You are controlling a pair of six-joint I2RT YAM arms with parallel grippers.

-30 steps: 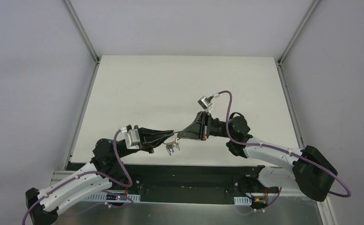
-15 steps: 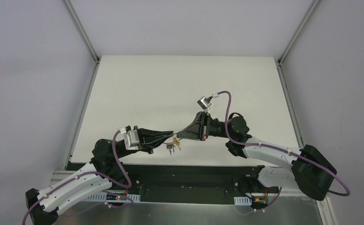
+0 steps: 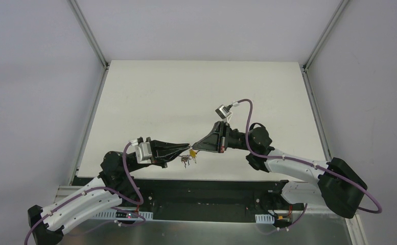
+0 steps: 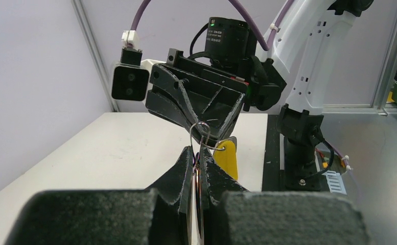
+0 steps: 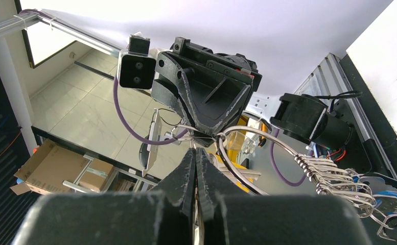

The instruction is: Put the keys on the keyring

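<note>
Parts of the small things were hard to see. From above, the keys [image 3: 187, 161] were only a tiny dark clump. They hung just under the spot where the two grippers met tip to tip, over the near part of the white table [image 3: 150, 97]. The keyring [image 4: 201, 136] could not be picked out from up there, but the left wrist camera showed it.

The left gripper [image 4: 197, 151] was squeezed tight. A thin loop of the keyring stuck up from between its black fingers. How far down the wire went was hidden by those fingers.

The right gripper [image 5: 195, 151] was squeezed tight too, with its tips right by the wire. I could not tell if it pinched the wire, a key, or nothing at all.

In the right wrist camera the keyring swept out to the right as a big shiny curve. The bunch of keys sat on it, packed close like a little coil. Their long ends were cut off by the edge of the picture. A blue tag [image 5: 396, 197] peeked in at that edge, and only a bit of it showed.

The yellow key [image 4: 227, 157] hung just behind the left gripper's tips, partly hidden by them.

The wire was thin, round and silver. The gripper fingers were black, wedge-shaped and rough. The table was flat, smooth and pale.
</note>
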